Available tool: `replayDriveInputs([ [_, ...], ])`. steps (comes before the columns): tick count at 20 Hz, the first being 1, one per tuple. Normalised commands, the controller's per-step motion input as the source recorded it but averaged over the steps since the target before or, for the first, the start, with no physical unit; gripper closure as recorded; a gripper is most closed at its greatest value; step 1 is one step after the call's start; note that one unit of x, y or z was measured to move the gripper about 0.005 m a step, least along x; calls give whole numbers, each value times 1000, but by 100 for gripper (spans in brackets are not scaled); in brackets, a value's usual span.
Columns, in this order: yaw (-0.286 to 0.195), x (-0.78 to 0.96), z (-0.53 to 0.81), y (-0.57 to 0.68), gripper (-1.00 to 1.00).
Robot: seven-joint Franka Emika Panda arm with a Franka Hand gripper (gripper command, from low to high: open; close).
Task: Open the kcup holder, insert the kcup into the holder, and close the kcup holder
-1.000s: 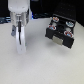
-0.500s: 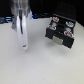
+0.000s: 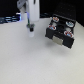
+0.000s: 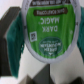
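The kcup [image 4: 47, 32] fills the wrist view, its green "Dark Magic" top facing the camera and dark fingers [image 4: 14, 37] pressed to both its sides. My gripper [image 3: 30, 31] hangs over the white table at the exterior view's upper left, shut on the kcup [image 3: 31, 34], a small pale spot at its tips. The kcup holder [image 3: 61, 30], a black box with a light front handle, stands towards the exterior view's right, well apart from the gripper. Round slots with coloured pods show on its top face; whether its drawer is out is too blurred to tell.
The white table [image 3: 35, 62] spreads across the exterior view's lower part. Dark background and blurred bluish objects [image 3: 11, 19] lie behind the arm at the far left edge.
The gripper has risen off the table and shifted towards the exterior view's right, nearer the kcup holder, carrying the kcup. The holder has not moved.
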Motion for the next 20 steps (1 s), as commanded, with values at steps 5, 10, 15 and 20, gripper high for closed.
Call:
replayDriveInputs([
  [5, 14, 78, 482, 649, 100],
  [10, 8, 99, 395, 655, 100],
  [15, 12, 70, 313, 652, 100],
  [20, 21, 77, 249, 647, 100],
])
